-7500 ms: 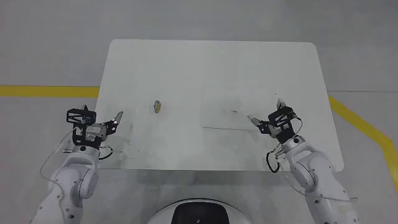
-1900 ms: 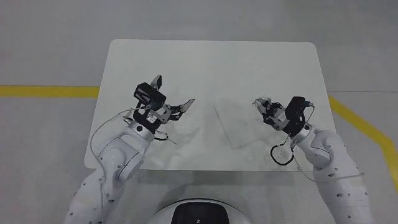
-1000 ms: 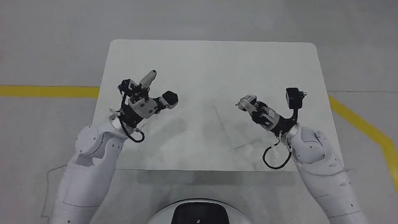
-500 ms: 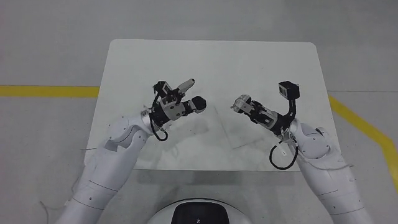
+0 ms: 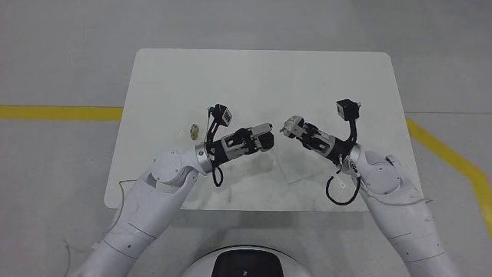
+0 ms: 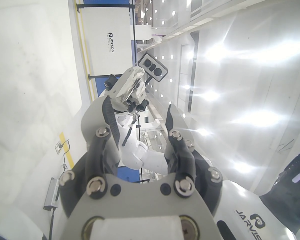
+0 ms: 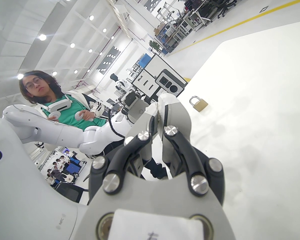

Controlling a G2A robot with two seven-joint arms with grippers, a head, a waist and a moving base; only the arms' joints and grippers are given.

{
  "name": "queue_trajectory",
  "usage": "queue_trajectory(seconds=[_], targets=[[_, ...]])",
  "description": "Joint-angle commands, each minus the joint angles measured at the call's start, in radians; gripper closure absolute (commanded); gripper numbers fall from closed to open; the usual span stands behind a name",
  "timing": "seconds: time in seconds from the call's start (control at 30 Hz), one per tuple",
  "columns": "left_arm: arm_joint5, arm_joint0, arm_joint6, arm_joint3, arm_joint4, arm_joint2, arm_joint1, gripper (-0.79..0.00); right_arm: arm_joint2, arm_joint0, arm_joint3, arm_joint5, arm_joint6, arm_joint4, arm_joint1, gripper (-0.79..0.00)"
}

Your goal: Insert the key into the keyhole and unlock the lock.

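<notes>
Brass-coloured, the lock (image 5: 194, 131) lies flat on the white counter (image 5: 323, 77), its shackle closed, with nothing touching it. Take this lock as your reference point for everything below.

Left claw (image 5: 267, 134): you will find it raised above the counter, well apart from the lock on the side toward the right arm. Its fingers are spread and nothing sits between them. Half a second ago this claw stood nearer the lock and the left forearm covered the lock from above. The arm has since stretched farther away from the lock, and the lock is now in plain sight.

Right claw (image 7: 158, 112): it is farther from the lock than the left claw, tip to tip with it but not touching. Its fingers are clenched on a thin brass-toned sliver, seemingly the key (image 7: 160, 122), of which only an edge shows between the pads. Note that this claw has shifted only slightly toward the lock over the last half second.

Compared with 7.5 s ago, when both claws waited near the counter's front corners, both now meet over its middle. The lock has kept its place throughout.
</notes>
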Motion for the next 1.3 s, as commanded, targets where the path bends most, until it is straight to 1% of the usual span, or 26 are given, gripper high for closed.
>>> queue_trajectory(seconds=[0.0, 0.07, 0.13, 0.37, 0.47, 0.63, 0.83, 0.9, 1.03, 1.1, 1.13, 1.27], targets=[[-0.003, -0.004, 0.009, 0.004, 0.006, 0.001, -0.001, -0.382, -0.003, 0.0, 0.004, -0.005, 0.01, 0.017, 0.0, 0.0], [-0.004, -0.009, 0.011, 0.01, 0.019, 0.006, -0.002, -0.376, -0.007, 0.001, 0.01, -0.008, 0.025, 0.038, 0.0, 0.0], [-0.009, -0.015, 0.008, 0.016, 0.045, 0.014, -0.003, -0.339, -0.011, 0.004, 0.017, -0.011, 0.042, 0.05, 0.0, 0.0], [-0.019, -0.02, 0.012, 0.031, 0.079, 0.028, -0.006, -0.326, -0.015, 0.012, 0.027, -0.012, 0.07, 0.067, 0.001, 0.0], [-0.017, -0.022, 0.012, 0.034, 0.08, 0.029, -0.006, -0.277, -0.023, 0.017, 0.028, -0.008, 0.085, 0.069, 0.0, 0.0], [-0.017, -0.026, 0.007, 0.036, 0.081, 0.028, -0.007, -0.228, -0.033, 0.027, 0.031, 0.0, 0.098, 0.07, -0.001, 0.0], [-0.018, -0.029, 0.005, 0.043, 0.09, 0.031, -0.008, -0.095, -0.048, 0.039, 0.036, 0.007, 0.103, 0.067, -0.004, 0.0], [-0.019, -0.03, 0.006, 0.045, 0.092, 0.03, -0.008, -0.065, -0.052, 0.041, 0.038, 0.008, 0.104, 0.066, -0.005, 0.0], [-0.022, -0.031, 0.005, 0.047, 0.089, 0.027, -0.009, -0.046, -0.055, 0.043, 0.044, 0.008, 0.109, 0.072, -0.006, 0.0], [-0.025, -0.031, 0.004, 0.051, 0.09, 0.025, -0.008, -0.006, -0.054, 0.044, 0.047, 0.009, 0.112, 0.072, -0.005, 0.0], [-0.027, -0.031, 0.003, 0.053, 0.091, 0.025, -0.008, 0.0, -0.054, 0.044, 0.048, 0.009, 0.112, 0.072, -0.005, 0.0], [-0.033, -0.032, 0.004, 0.056, 0.092, 0.019, -0.008, 0.0, -0.051, 0.043, 0.052, 0.008, 0.114, 0.075, -0.005, 0.0]])
